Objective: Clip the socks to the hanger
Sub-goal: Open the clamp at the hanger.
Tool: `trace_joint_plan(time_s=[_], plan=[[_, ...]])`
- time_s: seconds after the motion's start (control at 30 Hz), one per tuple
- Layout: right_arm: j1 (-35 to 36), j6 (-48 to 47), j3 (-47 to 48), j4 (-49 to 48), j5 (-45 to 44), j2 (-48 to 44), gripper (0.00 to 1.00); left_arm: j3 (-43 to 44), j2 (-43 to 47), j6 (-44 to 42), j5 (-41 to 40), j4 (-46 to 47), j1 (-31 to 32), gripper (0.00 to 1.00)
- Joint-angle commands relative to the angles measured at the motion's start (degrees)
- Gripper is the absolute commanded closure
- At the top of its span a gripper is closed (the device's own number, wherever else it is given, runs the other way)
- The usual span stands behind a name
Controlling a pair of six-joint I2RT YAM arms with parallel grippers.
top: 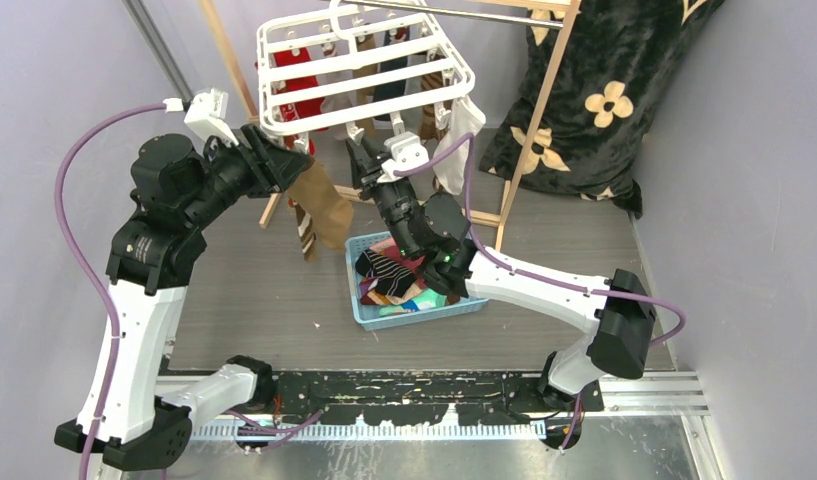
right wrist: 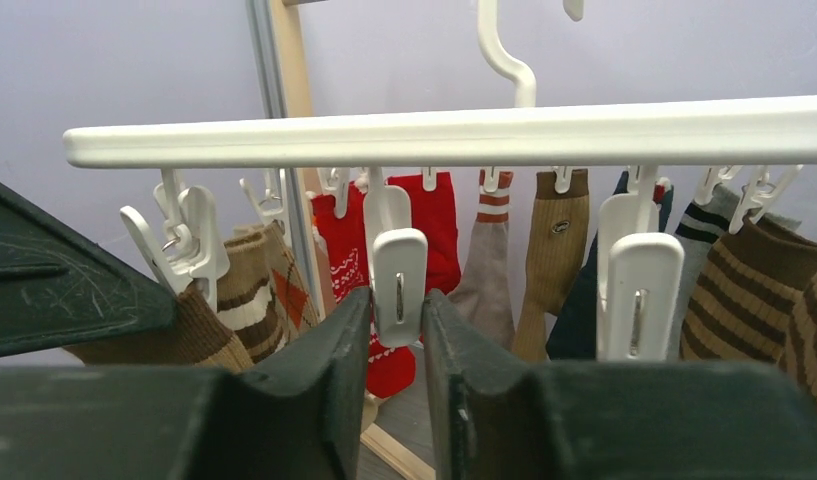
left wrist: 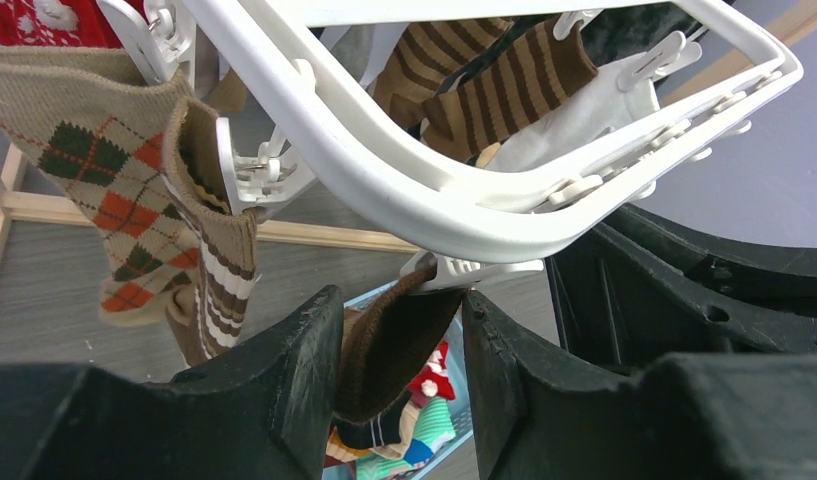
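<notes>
The white hanger (top: 364, 70) hangs from a metal rod with several socks pegged under it. My left gripper (top: 279, 160) is at its front left corner. In the left wrist view its jaws (left wrist: 399, 310) stand apart around a brown sock (left wrist: 394, 340). The sock's top is caught in a white peg (left wrist: 474, 268), and it leans on the left finger. The same sock (top: 324, 205) shows hanging in the top view. My right gripper (top: 367, 160) reaches up under the front rail (right wrist: 464, 130). Its fingers (right wrist: 397, 300) are closing on a white peg (right wrist: 399, 265).
A light blue basket (top: 424, 316) with several more socks sits on the floor below the hanger. The wooden frame (top: 529, 140) stands behind it, with the black flowered cloth (top: 624, 90) draped at the back right. Argyle and striped socks (left wrist: 114, 190) hang near my left gripper.
</notes>
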State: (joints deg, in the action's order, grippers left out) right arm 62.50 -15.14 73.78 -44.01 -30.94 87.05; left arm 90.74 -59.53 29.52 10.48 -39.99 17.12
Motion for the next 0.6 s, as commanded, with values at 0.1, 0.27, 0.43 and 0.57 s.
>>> trace_joint_plan(time_s=[0.1,0.27,0.43,0.57], plan=[[-0.3,3.2,-2.3,-4.6,3.6,-2.8,0.82,1.4,1.3,-0.9,-0.3,1.1,-0.2,0.52],[-0.3,6.2,-3.9,-2.2,5.9,-5.0,0.88,1.1,2.1,-1.2,-0.8,1.0,-0.2,0.41],[-0.3,8.3,-3.1,1.7,7.7,-6.1,0.89,3.2,3.7,-3.0,2.1,-1.7,-0.2,0.25],[-0.3,10.1,-0.7,4.5,8.7,-6.0,0.89,2.8,7.7,-4.6,12.4,-2.2,-0.2,0.23]])
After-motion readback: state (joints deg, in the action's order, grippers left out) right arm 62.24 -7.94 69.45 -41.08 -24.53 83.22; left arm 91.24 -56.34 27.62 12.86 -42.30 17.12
